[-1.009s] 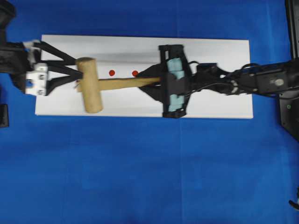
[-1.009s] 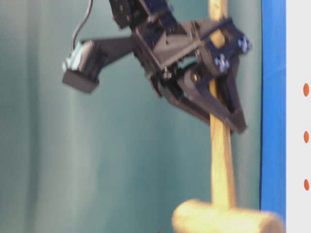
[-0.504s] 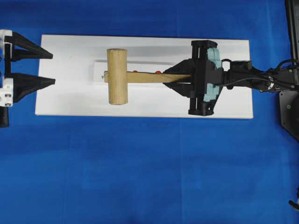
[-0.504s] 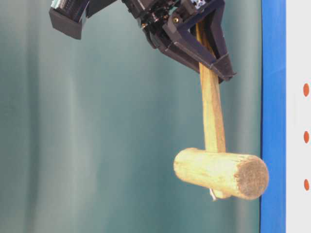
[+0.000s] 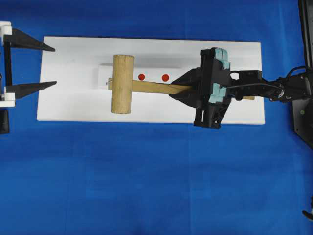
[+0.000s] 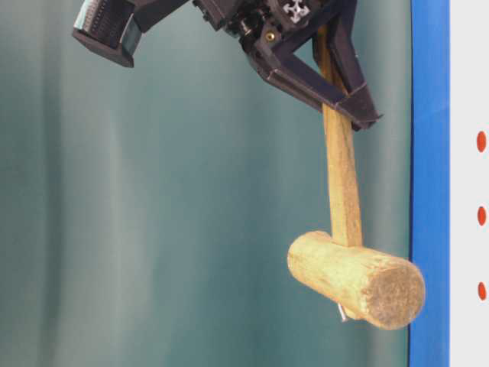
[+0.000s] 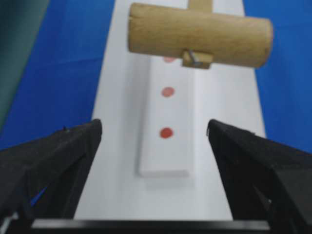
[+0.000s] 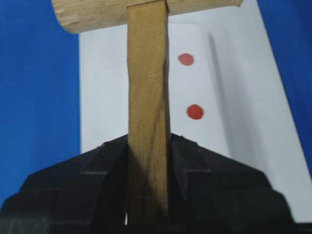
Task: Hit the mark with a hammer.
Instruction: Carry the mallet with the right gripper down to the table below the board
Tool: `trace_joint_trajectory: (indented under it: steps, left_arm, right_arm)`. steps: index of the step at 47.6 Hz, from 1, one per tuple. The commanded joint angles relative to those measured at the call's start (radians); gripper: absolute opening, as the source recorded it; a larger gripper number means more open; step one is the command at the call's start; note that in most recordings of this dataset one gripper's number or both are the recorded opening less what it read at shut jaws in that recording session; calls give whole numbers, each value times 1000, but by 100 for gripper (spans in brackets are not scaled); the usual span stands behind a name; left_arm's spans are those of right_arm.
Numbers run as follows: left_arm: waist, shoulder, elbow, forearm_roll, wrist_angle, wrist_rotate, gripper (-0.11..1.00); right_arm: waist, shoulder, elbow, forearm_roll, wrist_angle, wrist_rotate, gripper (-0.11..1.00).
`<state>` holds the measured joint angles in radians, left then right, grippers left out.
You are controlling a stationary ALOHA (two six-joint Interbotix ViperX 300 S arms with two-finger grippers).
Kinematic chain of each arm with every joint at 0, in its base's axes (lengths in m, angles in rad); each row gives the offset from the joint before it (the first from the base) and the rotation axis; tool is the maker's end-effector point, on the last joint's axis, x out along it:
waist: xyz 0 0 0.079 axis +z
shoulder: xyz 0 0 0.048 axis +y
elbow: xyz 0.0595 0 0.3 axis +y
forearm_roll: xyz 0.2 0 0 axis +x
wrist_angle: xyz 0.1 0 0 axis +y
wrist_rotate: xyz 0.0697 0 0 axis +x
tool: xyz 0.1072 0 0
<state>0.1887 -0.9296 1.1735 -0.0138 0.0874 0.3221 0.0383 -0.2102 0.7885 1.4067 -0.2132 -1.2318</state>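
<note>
hammer [image 5: 122,84] in right claw [image 5: 180,91] above white board [image 5: 234,58]

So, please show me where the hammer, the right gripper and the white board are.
hammer [image 5: 122,84]: overhead view, on the cylindrical head.
right gripper [image 5: 177,91]: overhead view, at its fingers, shut on the handle.
white board [image 5: 68,105]: overhead view, on a bare part near its left end.

Tan wooden hammer [image 5: 123,84] raised above board.

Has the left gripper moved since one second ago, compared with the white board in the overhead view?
Yes. The left gripper was over the white board's left end beside the hammer; now it lies off that edge, open.
</note>
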Motion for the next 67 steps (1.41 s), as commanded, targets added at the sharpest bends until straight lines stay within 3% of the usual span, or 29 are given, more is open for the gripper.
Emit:
trace_joint_trajectory:
  steps: [1, 11, 25, 31, 37, 46, 67]
  left_arm:
    - [17, 0, -11, -3, -14, 5, 87]
    - [23, 0, -9, -6, -25, 0, 86]
    - [21, 2, -6, -8, -25, 0, 86]
    - [21, 5, -5, -8, -23, -2, 86]
    - [23, 9, -2, -8, -25, -9, 86]
    - [23, 9, 5, -8, -23, -75, 86]
    - [23, 2, 8, -6, -28, -98, 86]
  right_arm:
    - [6, -11, -34, 15, -12, 3, 8]
    - [106, 9, -49, 109, -48, 3, 8]
    - [370, 81, -115, 285, -291, 3, 8]
    - [411, 129, -153, 324, -299, 3, 8]
    - [414, 173, -187, 327, -270, 3, 8]
    - [410, 247, -264, 325, -253, 2, 8]
    - [373, 459, -437, 324, -124, 2, 8]
